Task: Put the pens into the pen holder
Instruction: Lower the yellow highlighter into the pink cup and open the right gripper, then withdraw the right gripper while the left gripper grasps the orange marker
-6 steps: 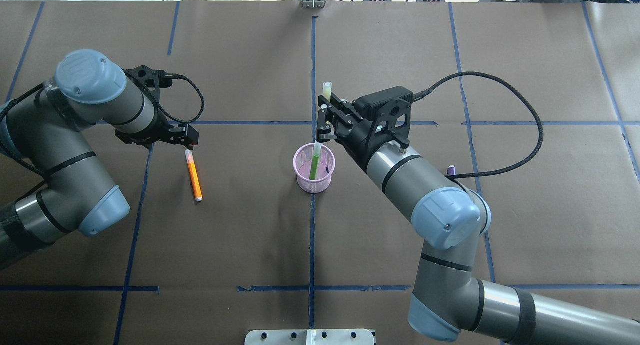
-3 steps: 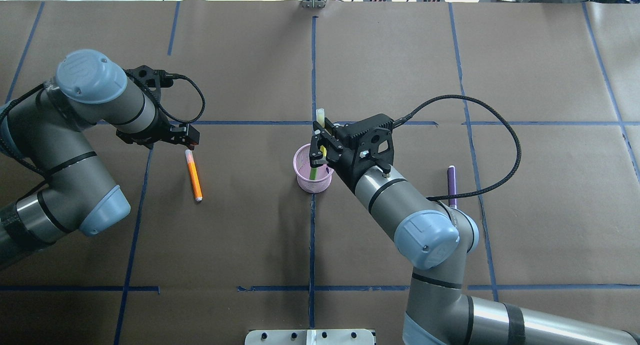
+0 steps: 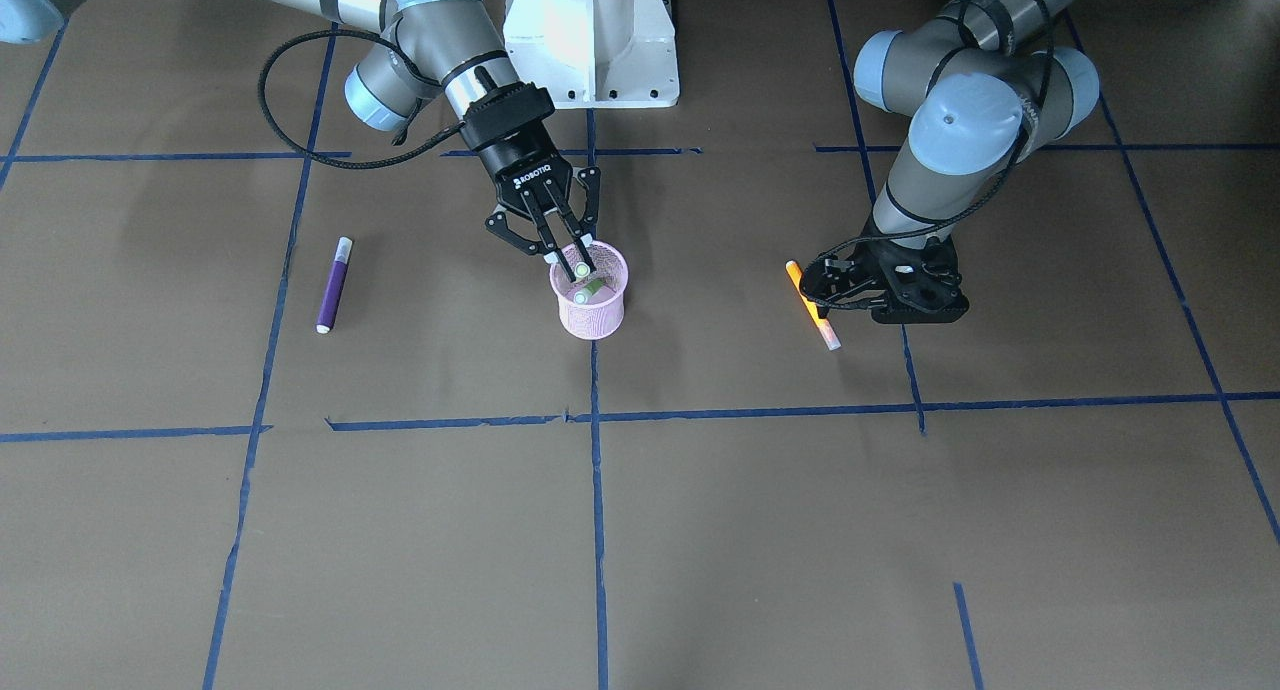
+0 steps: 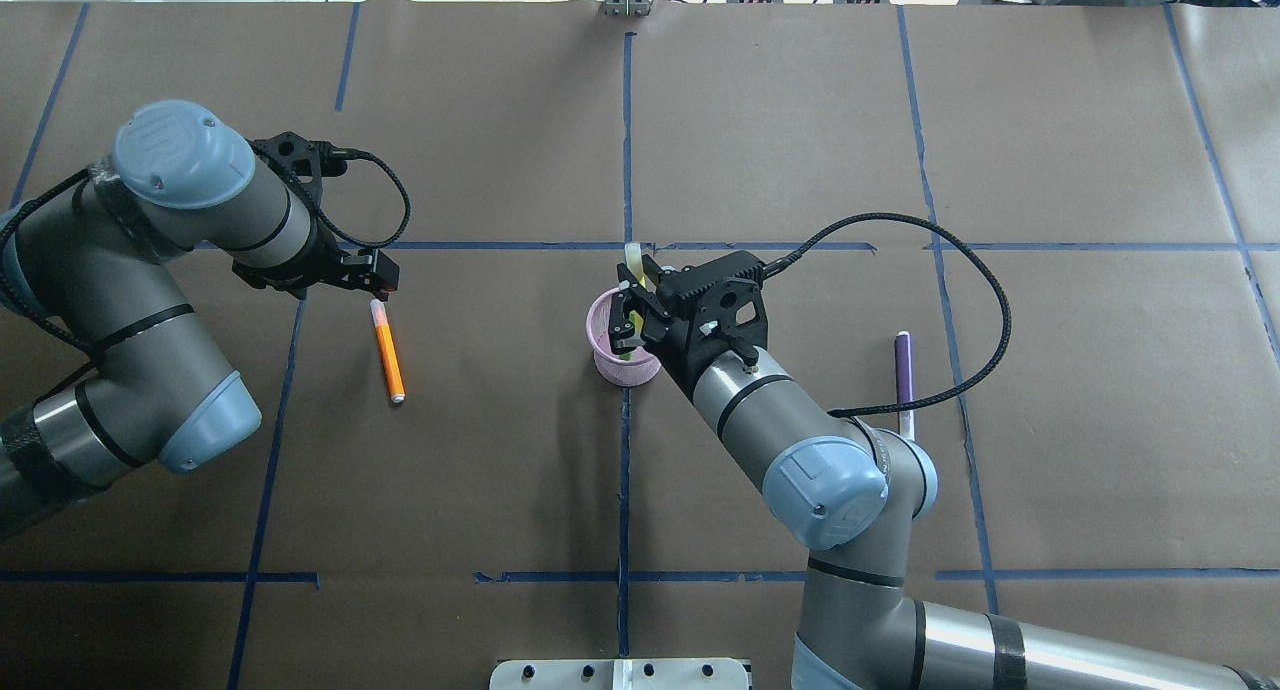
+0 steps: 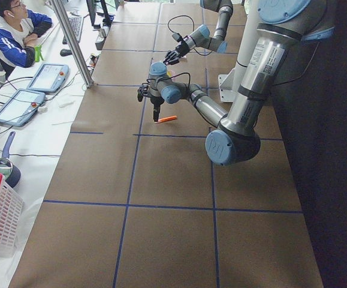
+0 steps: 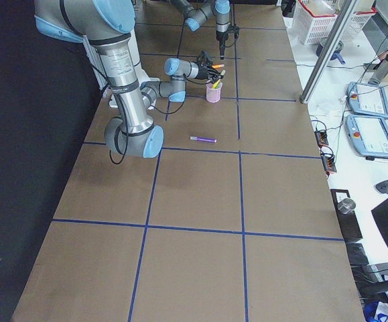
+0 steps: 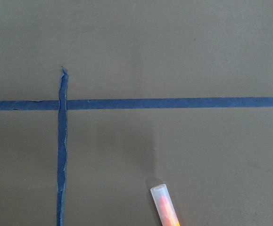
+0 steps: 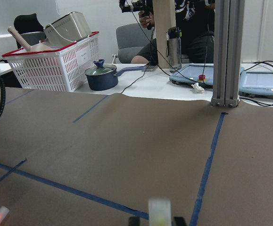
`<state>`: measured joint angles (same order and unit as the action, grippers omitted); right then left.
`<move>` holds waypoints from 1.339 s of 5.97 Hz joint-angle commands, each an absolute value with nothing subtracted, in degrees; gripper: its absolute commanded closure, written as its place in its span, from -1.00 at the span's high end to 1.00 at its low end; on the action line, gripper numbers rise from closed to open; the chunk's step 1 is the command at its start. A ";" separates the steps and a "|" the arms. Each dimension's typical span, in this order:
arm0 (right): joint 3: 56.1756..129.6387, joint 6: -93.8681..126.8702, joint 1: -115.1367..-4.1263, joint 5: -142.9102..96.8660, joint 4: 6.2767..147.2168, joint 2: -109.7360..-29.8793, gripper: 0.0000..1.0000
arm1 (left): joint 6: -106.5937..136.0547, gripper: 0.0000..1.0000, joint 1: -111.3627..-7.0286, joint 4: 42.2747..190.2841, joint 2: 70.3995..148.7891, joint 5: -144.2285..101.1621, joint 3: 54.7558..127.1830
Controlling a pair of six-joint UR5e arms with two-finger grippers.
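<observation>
You have the right arm stretched forward and angled down, the right gripper [image 3: 567, 262] clamped on the yellow pen [image 3: 590, 287], which is tilted with its lower end inside the pen holder [image 3: 592, 320]. The left gripper [image 4: 381, 290] points down above the capped end of the orange pen [image 4: 388, 355]; it is open. The right gripper's body reads "ROBOTIQ".

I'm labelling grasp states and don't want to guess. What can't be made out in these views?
The green pen, lower end: down inside the pen holder, with the right gripper over the opening in the overhead view.
The orange pen: the left wrist view's bottom edge cuts off all but its cap.
</observation>
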<state>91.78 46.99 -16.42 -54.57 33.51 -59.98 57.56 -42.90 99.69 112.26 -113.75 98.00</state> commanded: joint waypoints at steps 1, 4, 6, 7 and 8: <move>91.67 46.76 -16.35 -54.84 33.13 -60.03 1.00 | 57.48 1.00 -42.89 99.75 112.24 -113.73 98.00; 95.51 46.49 -18.87 -59.28 39.14 -59.85 1.00 | 58.53 1.00 -42.54 99.49 113.46 -113.73 97.48; 103.95 48.15 -25.28 -71.83 56.87 -60.73 1.00 | 64.41 1.00 -40.18 99.58 113.47 -113.56 96.16; 106.85 50.43 -30.71 -82.86 69.22 -60.82 1.00 | 67.56 1.00 -39.38 99.67 113.55 -113.55 95.11; 110.27 50.45 -35.89 -93.93 84.75 -60.21 1.00 | 69.76 1.00 -38.68 99.67 113.47 -113.38 94.75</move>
<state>106.99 49.84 -30.84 -83.31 70.61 -60.56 67.38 -39.42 99.65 113.51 -113.51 95.26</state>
